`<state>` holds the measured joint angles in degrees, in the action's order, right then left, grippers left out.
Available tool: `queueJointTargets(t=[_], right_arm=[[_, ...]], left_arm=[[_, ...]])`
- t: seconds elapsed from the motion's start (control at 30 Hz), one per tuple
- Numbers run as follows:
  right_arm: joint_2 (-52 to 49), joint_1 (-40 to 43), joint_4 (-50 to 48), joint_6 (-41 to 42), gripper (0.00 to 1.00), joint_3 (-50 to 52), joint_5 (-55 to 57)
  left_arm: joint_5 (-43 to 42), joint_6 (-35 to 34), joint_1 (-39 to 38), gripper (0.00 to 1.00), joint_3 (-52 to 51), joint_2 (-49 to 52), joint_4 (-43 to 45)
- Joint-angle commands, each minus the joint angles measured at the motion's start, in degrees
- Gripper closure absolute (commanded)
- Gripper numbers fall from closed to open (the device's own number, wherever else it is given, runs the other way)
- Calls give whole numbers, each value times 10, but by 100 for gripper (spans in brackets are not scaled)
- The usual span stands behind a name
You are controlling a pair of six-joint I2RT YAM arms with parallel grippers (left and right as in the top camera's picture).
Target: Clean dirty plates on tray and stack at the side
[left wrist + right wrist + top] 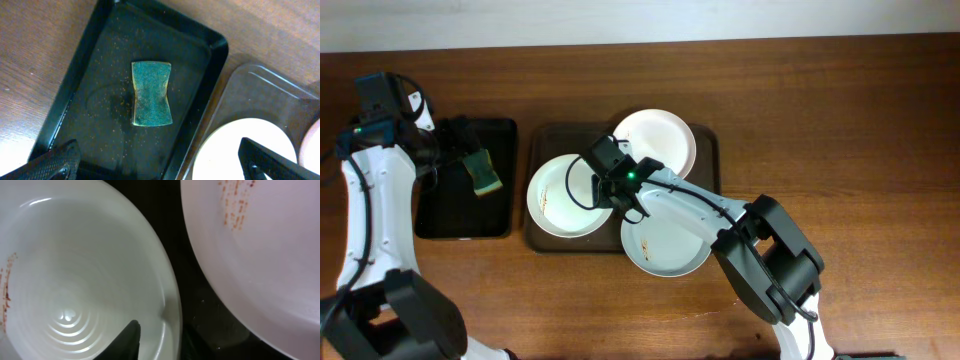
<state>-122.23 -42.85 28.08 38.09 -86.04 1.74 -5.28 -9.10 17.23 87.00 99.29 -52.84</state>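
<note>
Three round white plates lie on the dark brown tray (708,140): a left plate (555,200) with brown smears, a far plate (660,135), and a faintly bluish near plate (670,245) that overhangs the tray's front edge. My right gripper (613,190) is at the left plate's right rim. In the right wrist view one finger lies inside that plate (75,270), the rim passes between the jaws (162,330), and the other finger is hidden in the dark. The far plate (260,250) shows brown specks. My left gripper (160,167) is open above the green sponge (151,93).
The sponge (485,172) lies on a smaller black tray (440,215) left of the brown tray, dusted with crumbs. The left arm stands along the table's left side. Bare wooden table (840,120) lies to the right and behind.
</note>
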Motion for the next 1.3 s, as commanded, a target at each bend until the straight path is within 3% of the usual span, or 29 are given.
queueJointTargets(t=[0.0, 0.03, 0.07, 0.3, 0.53, 0.57, 0.6, 0.73, 0.83, 1.27], right_arm=[[-11, -3, -5, 3, 82, -6, 3], [-14, -3, -5, 3, 86, -6, 3], [-17, -3, -5, 4, 96, -6, 3], [-23, -3, -5, 14, 96, -5, 2], [-35, -3, -9, 14, 96, -5, -13], [-35, -2, -9, 14, 96, -5, -13], [-35, -2, -9, 14, 96, -5, -13], [-35, -2, -9, 14, 95, -5, -13], [-35, -2, -9, 14, 95, -5, -13], [-35, -2, -6, 14, 95, -5, -13]], left_arm=[[6, -6, 0, 5, 9, 22, 14], [4, -1, -1, 9, 9, 28, 21], [1, 7, -1, 10, 9, 33, 28], [2, 88, -47, 11, 9, 86, 50], [2, 101, -57, 11, 9, 133, 57], [3, 101, -57, 17, 9, 141, 59], [7, 94, -57, 25, 9, 150, 62], [45, 16, -56, 30, 9, 162, 61], [68, -24, -56, 43, 9, 165, 54], [83, -37, -54, 48, 9, 219, 63]])
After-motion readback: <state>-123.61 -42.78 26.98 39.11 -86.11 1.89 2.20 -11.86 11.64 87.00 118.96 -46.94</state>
